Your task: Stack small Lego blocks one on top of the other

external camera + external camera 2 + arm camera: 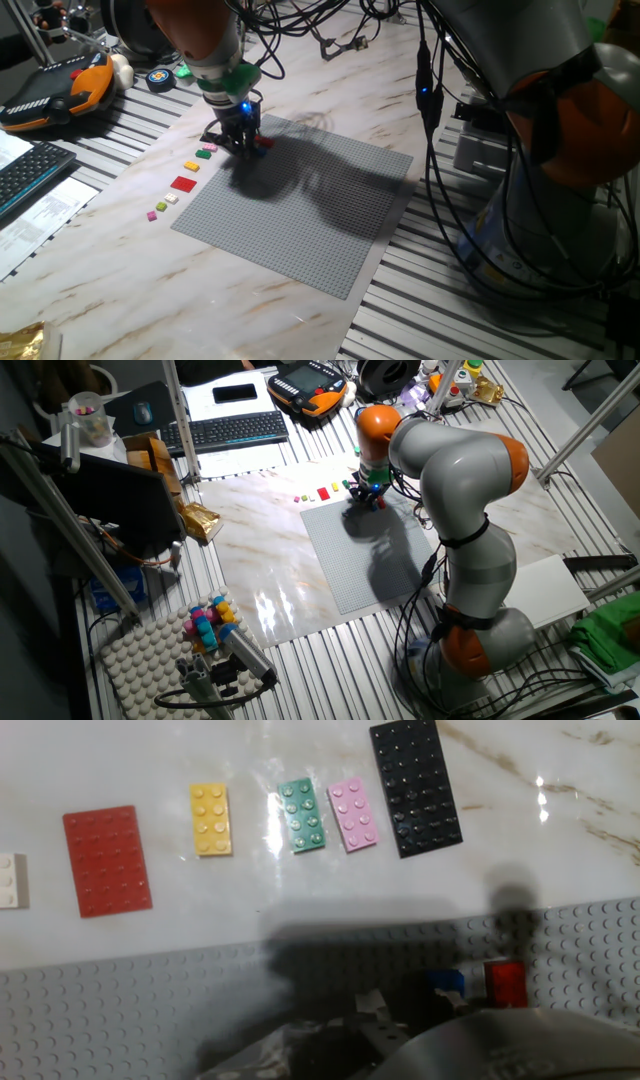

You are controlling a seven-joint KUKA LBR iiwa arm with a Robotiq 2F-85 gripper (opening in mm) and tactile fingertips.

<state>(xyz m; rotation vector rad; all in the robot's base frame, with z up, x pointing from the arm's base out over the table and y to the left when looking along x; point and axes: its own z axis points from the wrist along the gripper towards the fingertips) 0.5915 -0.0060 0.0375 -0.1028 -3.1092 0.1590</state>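
Small red plastic Lego brick (505,984) and small blue plastic brick (447,981) sit side by side on grey studded baseplate (120,1010), near its edge, right under the gripper (240,140). Gripper state: can't tell, fingers hidden. Bricks prob. light, stiff, slick; pinch across the long sides, press straight down w/ studs aligned.

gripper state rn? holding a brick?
Gripper: down at the grey baseplate beside the red brick and blue brick; fingers hidden, so open or shut cannot be told.
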